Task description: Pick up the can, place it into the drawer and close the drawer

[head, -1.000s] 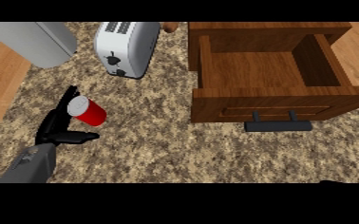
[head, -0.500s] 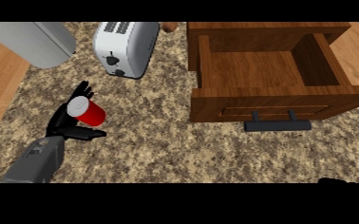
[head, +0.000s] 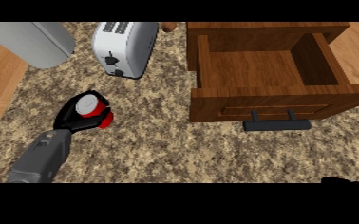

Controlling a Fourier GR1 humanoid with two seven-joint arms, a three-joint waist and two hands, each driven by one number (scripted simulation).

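While the left robot hand (head: 73, 116) curled round the red can (head: 92, 110) on the speckled surface (head: 175, 147), left of the open drawer (head: 259, 71), the right robot hand (head: 340, 180) barely showed at the lower edge; its state could not be told. Judged: can rigid, light, smooth-walled, liable to slip. Best held round mid-body, upright. Toaster (head: 125, 47) stood behind.
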